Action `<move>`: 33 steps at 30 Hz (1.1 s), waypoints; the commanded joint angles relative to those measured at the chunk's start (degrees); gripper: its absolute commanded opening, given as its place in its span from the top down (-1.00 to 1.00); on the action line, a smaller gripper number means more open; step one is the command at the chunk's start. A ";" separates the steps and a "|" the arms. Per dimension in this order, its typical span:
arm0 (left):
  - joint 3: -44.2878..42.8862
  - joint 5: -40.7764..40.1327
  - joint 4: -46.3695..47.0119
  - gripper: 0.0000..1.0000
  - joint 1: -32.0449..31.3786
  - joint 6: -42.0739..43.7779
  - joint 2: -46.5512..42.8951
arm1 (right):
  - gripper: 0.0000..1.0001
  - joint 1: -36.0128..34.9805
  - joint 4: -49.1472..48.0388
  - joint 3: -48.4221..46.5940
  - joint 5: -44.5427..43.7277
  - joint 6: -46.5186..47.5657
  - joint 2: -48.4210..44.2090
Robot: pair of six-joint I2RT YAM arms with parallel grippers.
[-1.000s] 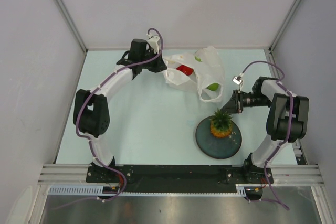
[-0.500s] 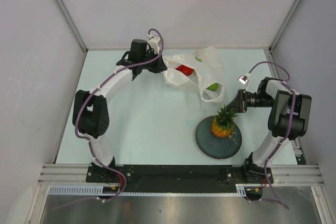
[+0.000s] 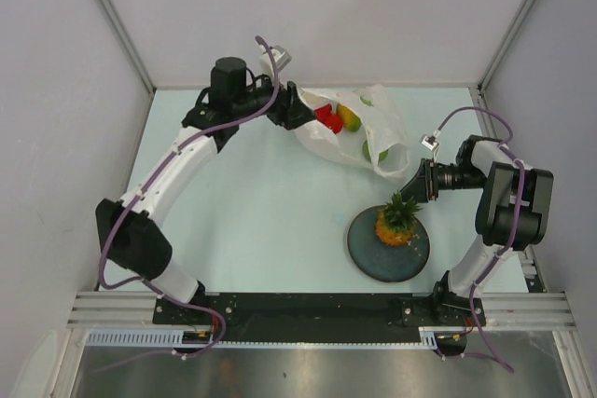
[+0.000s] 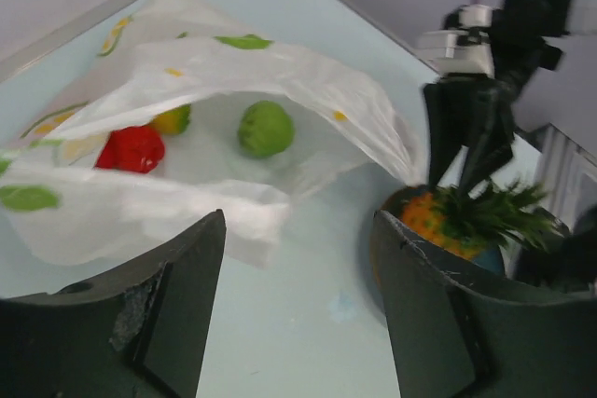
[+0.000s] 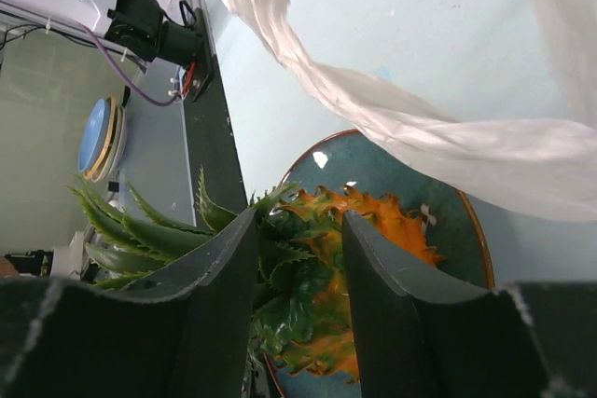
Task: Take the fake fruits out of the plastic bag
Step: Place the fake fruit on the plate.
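Observation:
The plastic bag (image 3: 378, 137) lies crumpled at the back of the table, mouth facing left. Inside it show a small red fruit (image 3: 326, 119), a yellow-orange fruit (image 3: 349, 117) and a green round fruit (image 3: 375, 151). My left gripper (image 3: 297, 111) stands open beside the bag's mouth with nothing between its fingers; in its wrist view (image 4: 298, 230) the bag (image 4: 196, 67), red fruit (image 4: 132, 148) and green fruit (image 4: 266, 128) lie just ahead. The orange pineapple (image 3: 395, 219) stands upright on the plate. My right gripper (image 3: 415, 184) is open just behind it, its crown (image 5: 289, 277) seen past the fingers.
The dark round plate (image 3: 373, 253) sits front right, its orange-brown rim (image 5: 410, 184) under a hanging fold of bag (image 5: 420, 137). Grey enclosure walls and posts close in the back and both sides. A metal rail (image 3: 317, 309) runs along the near edge.
Both grippers have gone from shut to open. The left one let go of the bag's edge and swung up; the bag slumped rightward. The right one released the pineapple.

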State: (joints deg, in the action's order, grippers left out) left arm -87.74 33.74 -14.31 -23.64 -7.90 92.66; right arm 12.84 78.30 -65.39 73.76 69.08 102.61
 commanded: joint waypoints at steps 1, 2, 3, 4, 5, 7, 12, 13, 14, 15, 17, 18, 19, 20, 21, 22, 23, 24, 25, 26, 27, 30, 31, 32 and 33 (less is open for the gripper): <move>4.23 12.32 -3.44 -0.41 -1.49 7.69 -4.33 | 0.06 -0.10 8.88 -2.03 -0.37 0.97 -1.97; 7.90 11.71 -5.10 -0.42 -3.15 11.29 -6.33 | 0.01 -0.10 8.80 -2.03 -0.37 0.71 -2.15; 10.29 7.61 -5.03 -0.44 -3.95 13.50 -7.83 | -0.05 -0.10 8.80 -2.11 -0.45 0.71 -2.41; 12.92 5.22 -1.64 -0.48 -4.74 14.74 -9.41 | -0.11 -0.10 8.80 -2.20 -0.54 0.62 -2.50; 18.17 3.29 0.92 -0.53 -5.19 14.06 -12.39 | -0.12 -0.10 8.80 -2.20 -0.54 0.44 -2.76; 21.20 0.04 3.75 -0.57 -5.19 11.61 -13.73 | -0.25 -0.10 8.80 -2.38 -0.63 0.27 -2.85; 21.56 5.88 0.43 -0.54 -6.15 12.37 -14.52 | -0.43 0.25 8.80 -2.73 -0.46 0.09 -4.08; 22.87 8.77 -0.89 -0.49 -7.72 16.65 -15.05 | -0.43 0.17 8.80 -2.90 -0.63 0.18 -4.34; 24.01 9.06 -1.16 -0.49 -8.70 18.78 -15.66 | -0.44 0.25 8.80 -3.08 -0.72 0.18 -4.35; 25.16 8.72 -0.99 -0.49 -9.49 20.10 -16.71 | -0.45 0.25 8.80 -3.34 -0.98 -0.26 -4.26; 27.19 8.10 1.91 -0.50 -9.85 19.33 -17.25 | -0.51 0.78 8.80 -4.13 -0.98 -0.70 -4.43; 26.75 7.58 1.48 -0.51 -9.85 20.02 -17.34 | -0.53 1.39 8.80 -4.48 -0.72 -1.40 -5.04; 25.62 6.70 1.13 -0.52 -10.20 22.12 -17.51 | -0.54 1.66 8.71 -5.53 -0.46 -2.01 -5.40; 24.91 4.78 1.03 -0.54 -10.20 23.01 -17.60 | -0.56 1.92 8.71 -6.15 -0.28 -2.71 -5.92; 24.29 3.54 1.21 -0.57 -10.20 23.45 -17.78 | -0.60 2.19 8.71 -6.77 0.07 -3.85 -6.45; 23.07 2.31 1.30 -0.58 -10.20 23.46 -17.87 | -0.62 2.54 8.62 -8.17 0.07 -4.39 -7.59; 22.45 0.30 1.30 -0.59 -10.20 23.46 -17.87 | -0.67 2.63 8.62 -8.88 -0.02 -4.74 -8.21; 21.83 -0.42 0.86 -0.60 -10.20 22.94 -17.69 | -0.75 2.63 8.62 -9.49 -0.63 -5.00 -8.73; 20.61 -1.21 0.60 -0.60 -10.20 22.15 -17.17 | -0.76 2.71 8.71 -10.54 -1.07 -5.35 -10.05; 19.99 -4.17 0.59 -0.61 -10.20 20.83 -16.90 | -0.76 2.80 8.62 -11.07 -2.20 -5.45 -10.58; 18.41 -5.42 -0.36 -0.61 -10.03 17.60 -16.47 | -0.76 2.89 8.62 -11.60 -2.74 -5.45 -11.28; 15.59 -2.55 -1.43 -0.53 -9.67 13.45 -15.14 | -0.76 3.16 8.71 -13.80 -4.58 -5.53 -14.09; 15.85 -1.23 -0.30 -0.51 -9.67 13.18 -15.67 | -0.75 2.98 8.36 -14.50 -5.11 -6.32 -15.49; 16.02 2.00 2.15 -0.50 -9.67 12.48 -15.84 | -0.75 2.89 7.40 -15.38 -6.07 -7.63 -16.20; 16.29 3.34 3.13 -0.50 -9.85 12.21 -15.50 | -0.74 2.72 3.82 -15.65 -6.52 -9.30 -16.99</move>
State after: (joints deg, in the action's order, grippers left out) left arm -69.43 31.99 -15.16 -33.63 8.45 77.47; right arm 15.70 77.45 -77.60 69.78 63.57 89.93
